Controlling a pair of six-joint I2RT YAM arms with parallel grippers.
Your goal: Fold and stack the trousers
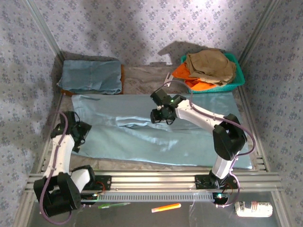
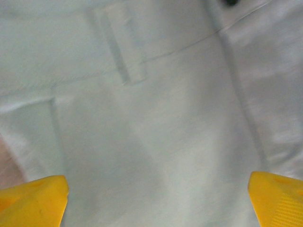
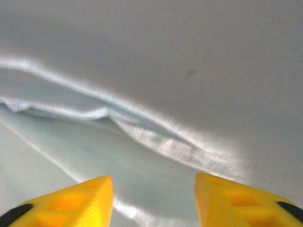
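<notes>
The long pale grey-blue trousers point(image 1: 142, 137) were laid flat; the left gripper point(image 2: 158, 189) was spread wide, the right gripper point(image 3: 154, 189) partly opened, both empty; a green plastic basket point(image 1: 239, 74) was set behind

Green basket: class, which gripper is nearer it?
Right. The right gripper is over the middle of the trousers, left of the green basket; the left gripper is at their far left end.
</notes>
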